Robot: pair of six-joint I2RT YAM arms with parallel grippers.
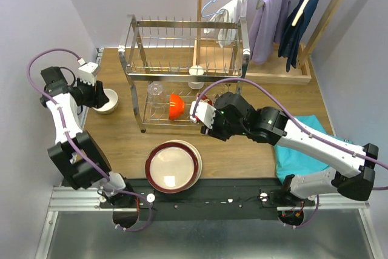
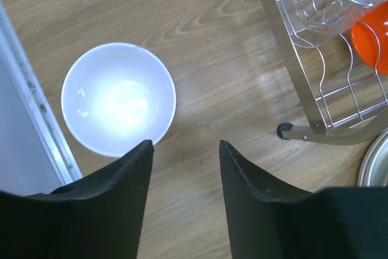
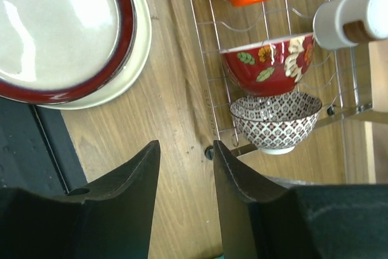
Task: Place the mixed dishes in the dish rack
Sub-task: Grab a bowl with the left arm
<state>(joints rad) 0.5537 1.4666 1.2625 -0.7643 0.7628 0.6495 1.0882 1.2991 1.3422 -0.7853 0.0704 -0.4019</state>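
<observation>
Black fingers of the left gripper [image 2: 185, 147] are filling the bottom of the left wrist view. They are standing apart with nothing between them, hovering over bare wood. Just above them in that frame, a white bowl [image 2: 118, 98] is sitting on the table [image 1: 242, 150], outside the rack and near the frame's left edge.

The dish rack [image 1: 157, 77] is standing at the upper centre of the top view. Its lower tier is already carrying a clear glass [image 1: 155, 91] and an orange bowl [image 1: 176, 106]. The right wrist view is also showing a red flowered bowl [image 3: 267, 62] there, with a dark-patterned bowl [image 3: 276, 119] just below it in the frame. No plate is standing among the upper tier's prongs.

Below the rack in the top view, a stack of plates [image 1: 173, 167] is lying flat on the table, a red-rimmed one on top. The right gripper [image 3: 185, 145] is hanging between that stack and the rack, its fingers parted and empty.

By this layout the loading is looking about half done. Several small pieces are in, while the plates and the white bowl are waiting.
</observation>
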